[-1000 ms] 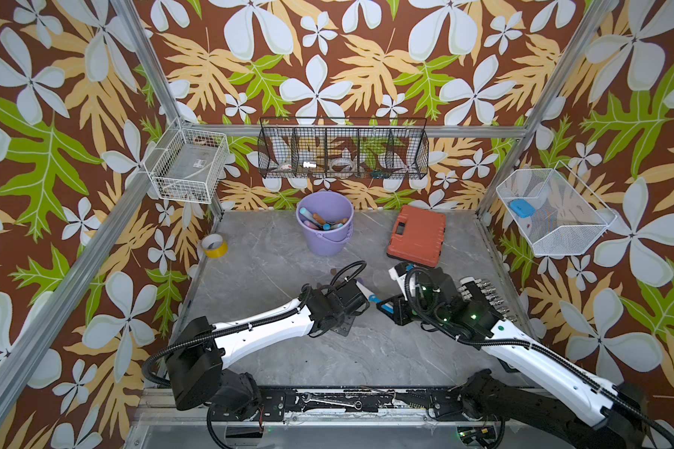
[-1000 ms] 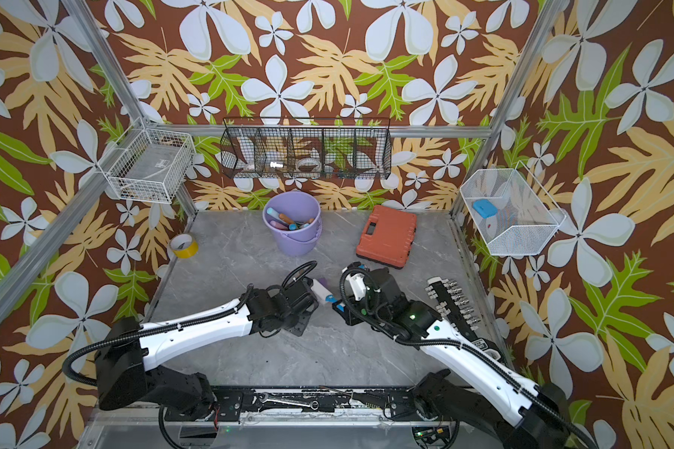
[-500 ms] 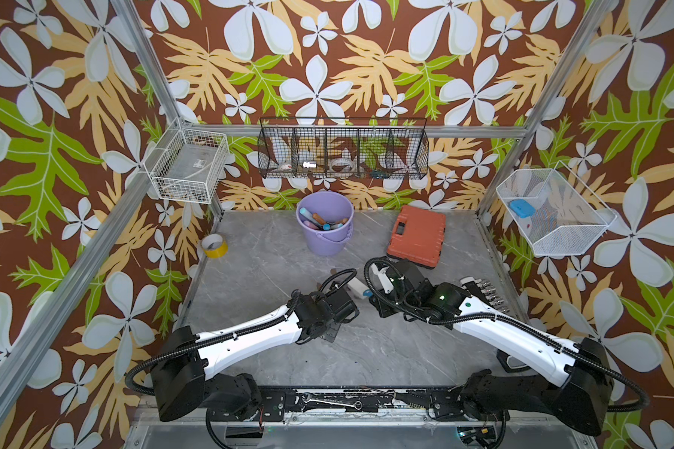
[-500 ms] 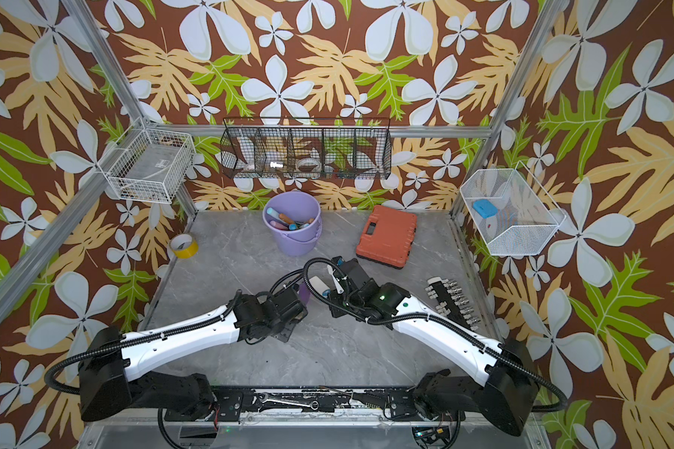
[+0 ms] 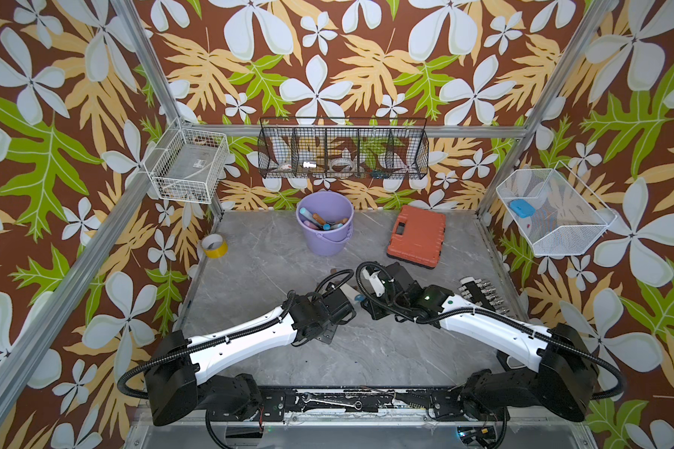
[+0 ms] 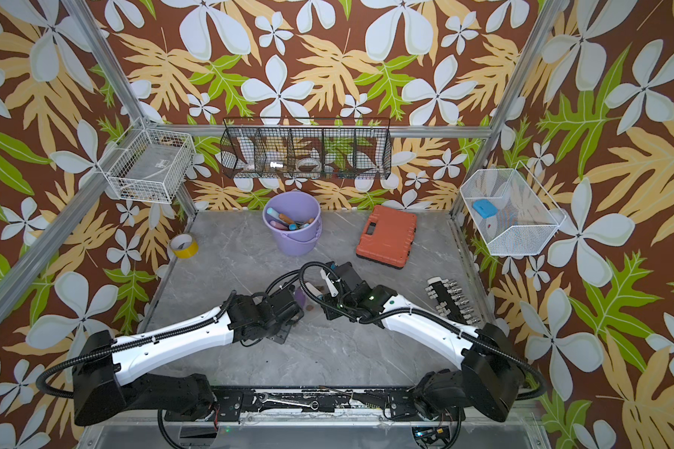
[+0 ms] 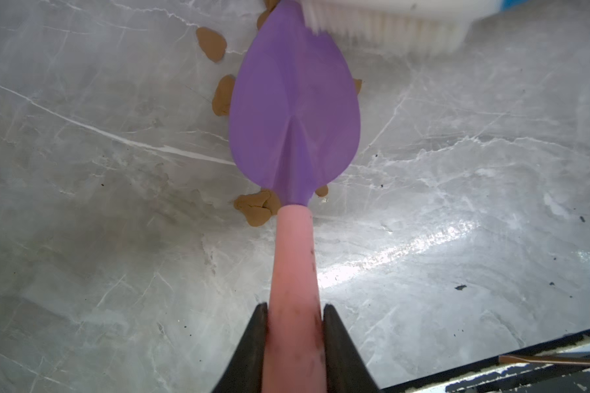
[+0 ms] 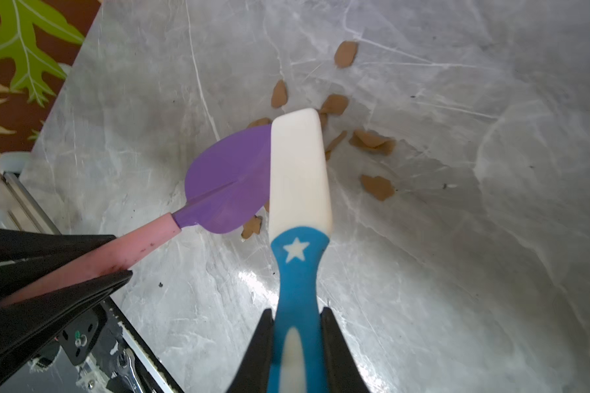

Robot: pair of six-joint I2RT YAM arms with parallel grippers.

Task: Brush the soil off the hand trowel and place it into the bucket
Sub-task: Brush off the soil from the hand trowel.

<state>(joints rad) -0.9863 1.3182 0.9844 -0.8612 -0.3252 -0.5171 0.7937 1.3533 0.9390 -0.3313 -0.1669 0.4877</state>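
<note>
Grey marble-look tabletop [image 5: 273,272], floral-papered walls [image 5: 327,58]. Left gripper [image 7: 294,308] pinches pink-handled purple plastic trowel [image 7: 293,102]; right gripper [image 8: 297,311] pinches blue-white brush [image 8: 298,170] over its blade. Brown putty soil blobs [image 8: 377,187] on tabletop.

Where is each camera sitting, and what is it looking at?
Both top views: high above the robot's end, looking down the table toward the bucket; left arm and right arm show whole.
Left wrist: on the left arm, looking along the left gripper, shut on the trowel; only its fingertips show.
Right wrist: on the right arm, looking along the right gripper, shut on the brush; its fingertips and the left gripper show.
Shared: both wrist views show trowel, brush and soil.
</note>
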